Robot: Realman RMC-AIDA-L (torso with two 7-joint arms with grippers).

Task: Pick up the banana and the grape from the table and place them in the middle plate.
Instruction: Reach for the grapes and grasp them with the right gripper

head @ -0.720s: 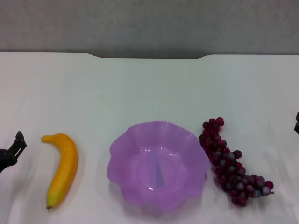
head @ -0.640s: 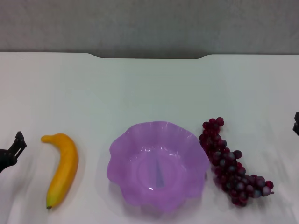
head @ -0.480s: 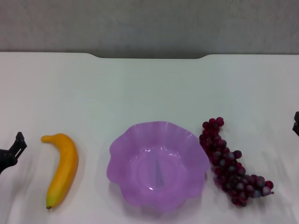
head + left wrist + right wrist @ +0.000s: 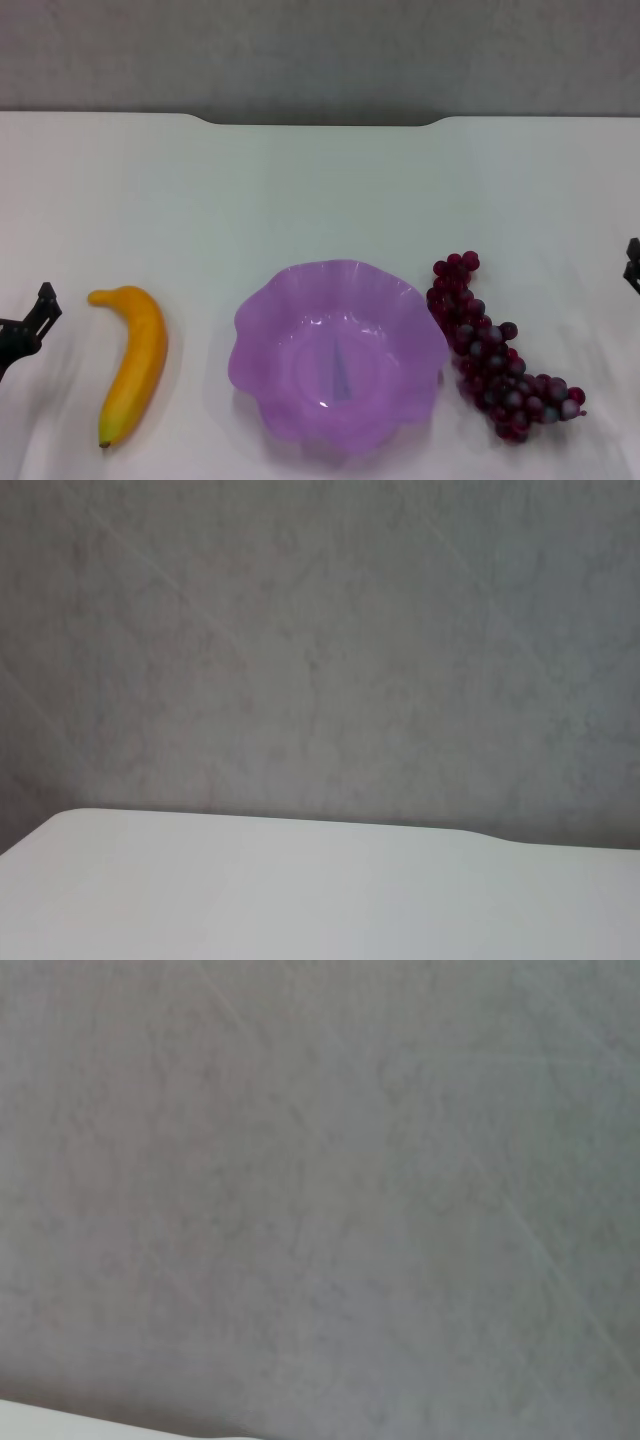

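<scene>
One banana lies left of the single middle plate, one grape bunch right of it — all on the tabletop. Left gripper and right gripper flank them; neither holds anything.

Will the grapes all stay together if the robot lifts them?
Probably mostly: the grape bunch lies as one long cluster on the table. It may sag or dangle, being many small balls. They look glossy, so fingers might slip.
</scene>
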